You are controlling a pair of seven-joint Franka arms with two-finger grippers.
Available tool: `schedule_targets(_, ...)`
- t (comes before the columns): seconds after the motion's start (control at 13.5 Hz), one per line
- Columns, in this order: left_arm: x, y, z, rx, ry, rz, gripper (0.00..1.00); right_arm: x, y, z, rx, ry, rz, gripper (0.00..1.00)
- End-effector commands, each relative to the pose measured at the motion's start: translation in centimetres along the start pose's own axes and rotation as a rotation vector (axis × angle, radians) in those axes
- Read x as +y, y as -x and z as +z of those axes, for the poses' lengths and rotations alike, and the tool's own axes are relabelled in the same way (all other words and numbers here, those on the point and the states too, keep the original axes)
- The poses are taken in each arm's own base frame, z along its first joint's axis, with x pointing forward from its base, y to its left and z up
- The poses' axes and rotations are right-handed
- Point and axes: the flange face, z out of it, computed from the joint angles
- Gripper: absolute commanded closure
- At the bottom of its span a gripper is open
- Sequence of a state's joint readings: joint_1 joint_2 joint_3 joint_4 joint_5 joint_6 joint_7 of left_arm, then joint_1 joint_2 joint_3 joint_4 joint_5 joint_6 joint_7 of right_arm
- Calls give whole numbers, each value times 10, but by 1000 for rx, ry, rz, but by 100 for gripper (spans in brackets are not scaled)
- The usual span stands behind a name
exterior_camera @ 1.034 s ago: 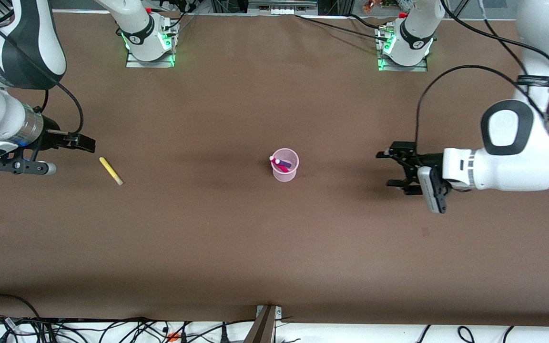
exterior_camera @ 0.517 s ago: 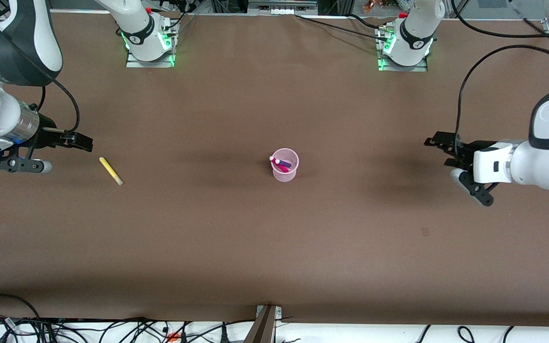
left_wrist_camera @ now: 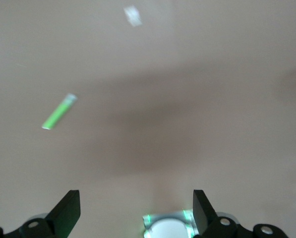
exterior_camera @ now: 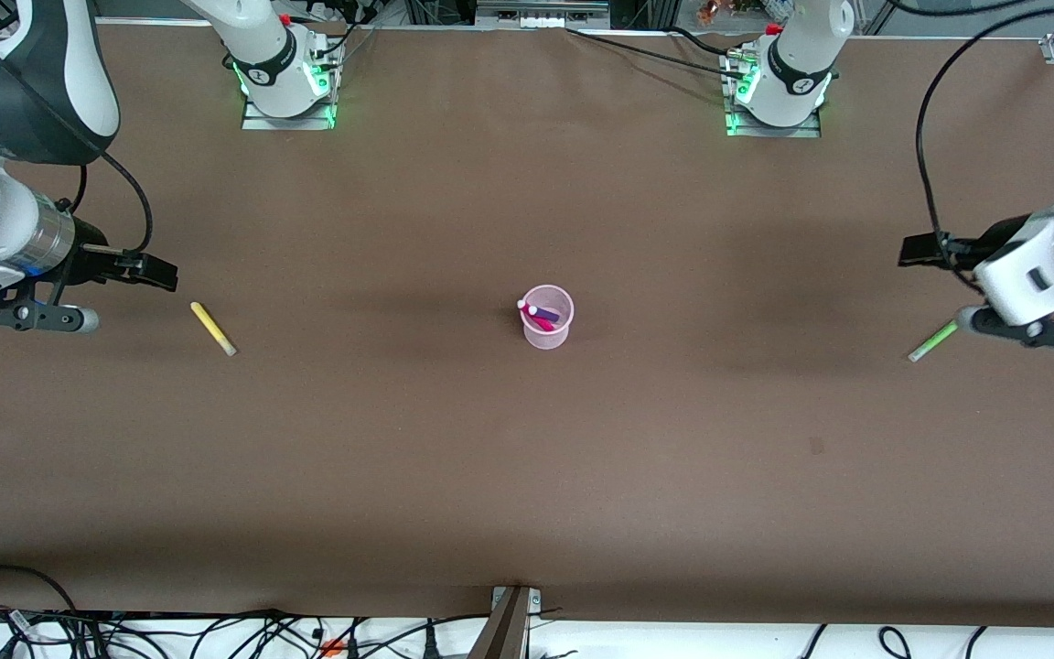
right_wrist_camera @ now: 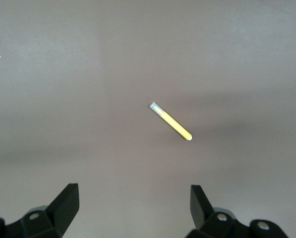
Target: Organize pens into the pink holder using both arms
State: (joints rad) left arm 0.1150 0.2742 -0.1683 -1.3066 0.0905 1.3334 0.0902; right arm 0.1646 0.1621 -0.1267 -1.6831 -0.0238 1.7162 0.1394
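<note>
Pink and translucent, the small round holder (exterior_camera: 548, 318) is standing mid-desk (exterior_camera: 527, 458) with two marker pens already leaning inside it: the magenta pen (exterior_camera: 532, 314) and the purple pen (exterior_camera: 547, 314). That is putting the job at roughly its halfway mark, by my judgement.

Two pens are lying loose on the brown surface. The yellow pen (exterior_camera: 213, 329) is resting toward the right arm's end, well apart from the holder, and the right pincer (exterior_camera: 152, 272) is hovering just beside it with fingers spread wide, pinching nothing. The light green pen (exterior_camera: 933, 341) is lying toward the left arm's end, near the left pincer (exterior_camera: 919, 250), which is hanging over the desk with its fingers likewise spread and empty.

Each arm is facing one pickup and one drop into the holder.
</note>
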Motion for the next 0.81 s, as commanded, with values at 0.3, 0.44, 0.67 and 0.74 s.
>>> schedule_targets(0.3,7,69,-21,198,-80,-100,0,1,7,-5,7,-15,-12,1)
schedule_targets(0.44,9,70,-26,210,-78,-97,0,1,5,-5,9,-14,-12,1)
schedule_targets(0.67,6,71,-28,215,-65,-108,0,1,6,-4,7,-14,-12,1)
schedule_targets(0.74,7,72,-29,219,-12,-114,0,1,5,-4,9,-14,-12,1)
